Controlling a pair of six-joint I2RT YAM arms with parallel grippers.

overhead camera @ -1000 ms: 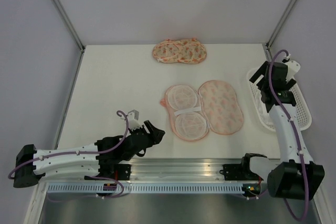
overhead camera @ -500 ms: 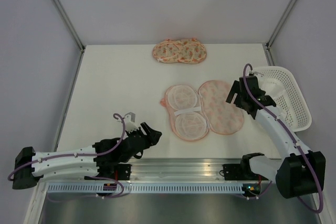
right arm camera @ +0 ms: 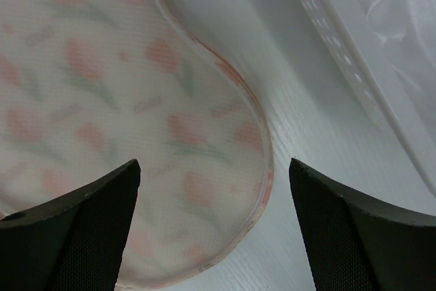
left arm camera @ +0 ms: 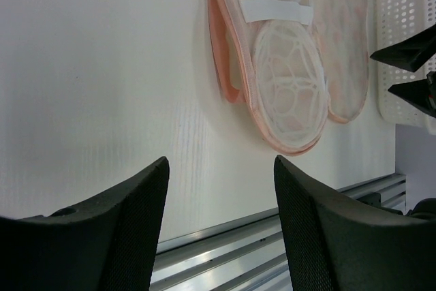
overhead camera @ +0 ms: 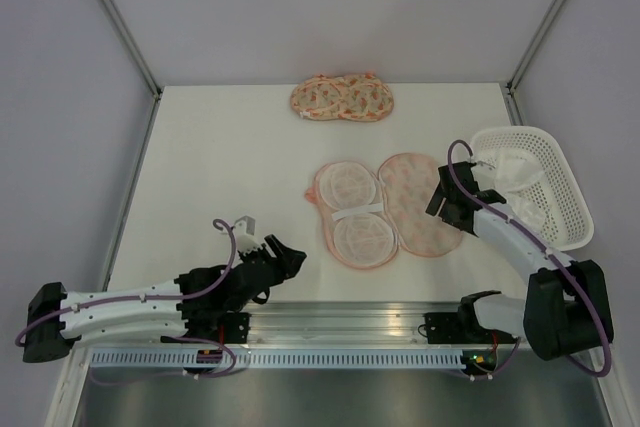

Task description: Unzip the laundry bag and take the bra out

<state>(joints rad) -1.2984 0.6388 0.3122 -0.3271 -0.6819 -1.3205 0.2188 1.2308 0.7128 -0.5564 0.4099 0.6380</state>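
The laundry bag [overhead camera: 385, 209] lies unzipped and spread flat mid-table, white mesh cups with pink trim on the left and the printed flap [right arm camera: 136, 86] on the right. It also shows in the left wrist view [left arm camera: 286, 80]. A white soft garment, the bra [overhead camera: 515, 184], lies in the white lattice basket [overhead camera: 570, 217]. My right gripper [overhead camera: 443, 202] is open and empty, low over the flap's right edge [right arm camera: 214, 168]. My left gripper [overhead camera: 290, 254] is open and empty, over bare table near the front edge [left arm camera: 221, 168], left of the bag.
A darker twin pouch [overhead camera: 342, 99] lies closed at the back centre. The basket stands at the table's right edge, its rim close to my right gripper [right arm camera: 334, 39]. An aluminium rail [overhead camera: 340, 325] runs along the front edge.
My right arm has swung from above the basket leftward and down to the bag's printed flap, uncovering the basket and the white garment in it. My left gripper has drawn back slightly.
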